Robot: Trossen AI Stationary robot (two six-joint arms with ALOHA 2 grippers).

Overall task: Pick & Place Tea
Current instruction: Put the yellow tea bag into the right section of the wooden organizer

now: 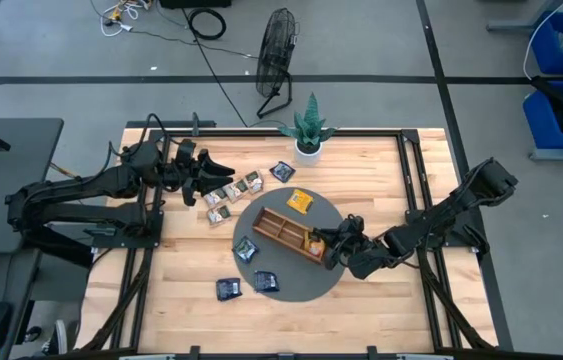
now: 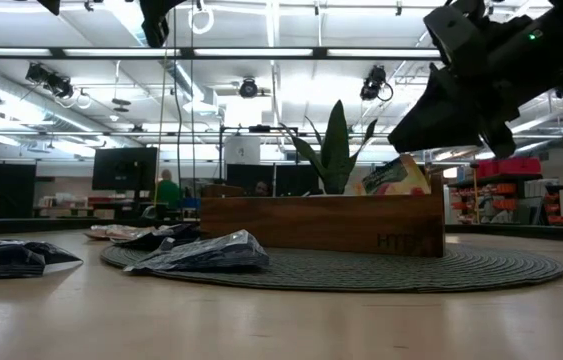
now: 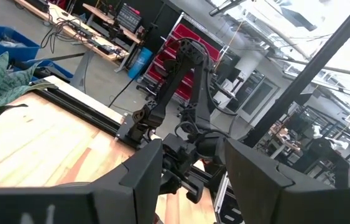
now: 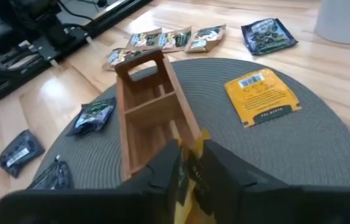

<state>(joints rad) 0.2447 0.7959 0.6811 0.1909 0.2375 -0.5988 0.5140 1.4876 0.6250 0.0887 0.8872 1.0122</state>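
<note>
Holding my right claw (image 4: 190, 171) narrowly parted around a yellow-orange square tea sachet (image 4: 194, 163) in the near end compartment of the long brown wooden tray (image 4: 138, 99), I risk dragging it out if it sticks to my fingers. My left claw (image 1: 204, 172) waits half-open over the bench.

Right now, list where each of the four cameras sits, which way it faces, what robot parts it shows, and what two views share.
High view: overhead, straight down on table; both arms, left gripper over pale sachets, right gripper at wooden tray.
Low view: table height, level toward room; right arm descends to the tray.
Left wrist view: on left arm, faces across table edge; own fingers, right arm beyond.
Right wrist view: on right arm, down at tray; gripper around a yellow sachet.
Shared: high and right wrist both show round grey mat and loose yellow sachet.
</note>
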